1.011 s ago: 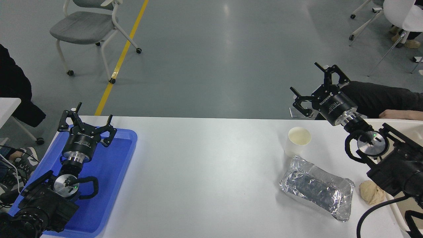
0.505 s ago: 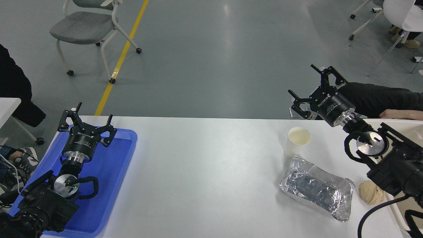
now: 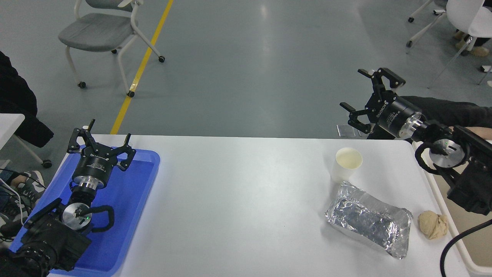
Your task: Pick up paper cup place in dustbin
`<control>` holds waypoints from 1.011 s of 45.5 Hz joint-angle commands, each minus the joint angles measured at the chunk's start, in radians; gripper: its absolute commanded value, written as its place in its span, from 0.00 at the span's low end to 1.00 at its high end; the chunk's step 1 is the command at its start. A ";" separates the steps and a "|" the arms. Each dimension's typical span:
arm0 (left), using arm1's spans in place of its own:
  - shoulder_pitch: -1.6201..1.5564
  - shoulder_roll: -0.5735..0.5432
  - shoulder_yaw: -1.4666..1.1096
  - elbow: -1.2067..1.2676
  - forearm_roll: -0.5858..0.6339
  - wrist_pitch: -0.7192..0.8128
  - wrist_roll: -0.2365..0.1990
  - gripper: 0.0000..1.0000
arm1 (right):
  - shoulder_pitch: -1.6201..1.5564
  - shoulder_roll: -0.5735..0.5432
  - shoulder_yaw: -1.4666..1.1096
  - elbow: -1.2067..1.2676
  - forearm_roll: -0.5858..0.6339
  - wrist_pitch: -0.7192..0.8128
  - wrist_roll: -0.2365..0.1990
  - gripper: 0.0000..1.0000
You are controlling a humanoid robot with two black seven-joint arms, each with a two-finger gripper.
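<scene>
The paper cup (image 3: 348, 164) stands upright on the white surface (image 3: 238, 192), mouth up, toward the far right, and nothing is touching it. Just on its near side lies a crumpled foil container (image 3: 367, 219), close enough that coming at the cup from the near side looks awkward; a beige dough-like lump (image 3: 432, 225) sits further right near the edge. The right gripper (image 3: 367, 92) hangs in the air beyond the far edge of the surface, up and to the right of the cup, well apart from it. Its fingers (image 3: 392, 77) are spread wide and released, gripping nothing and touching nothing, which fits an arm lining up for a grasp and not yet on its way down. The dustbin (image 3: 467, 261) shows as a cream rim and part of its inside along the right edge, beside the surface, so the carry from cup to bin should be a short one to the right. Over on the left, the left gripper (image 3: 100, 143) is parked above a blue tray (image 3: 142, 181), its fingers also splayed open and empty. The pick is not yet begun: the cup is free and upright, a clean target from above or from the far side.
</scene>
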 commanded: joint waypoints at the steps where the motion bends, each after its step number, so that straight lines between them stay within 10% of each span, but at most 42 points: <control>1: -0.002 -0.002 0.002 -0.001 0.000 0.000 0.000 1.00 | 0.190 -0.101 -0.316 0.081 -0.033 -0.037 0.002 1.00; 29: -0.002 -0.003 0.000 -0.001 0.000 0.000 0.002 1.00 | 0.977 -0.109 -1.445 0.490 -0.239 -0.019 0.007 1.00; 46: 0.000 0.000 0.000 -0.001 0.000 0.000 0.000 1.00 | 1.353 0.032 -1.697 0.966 -0.247 0.033 0.010 1.00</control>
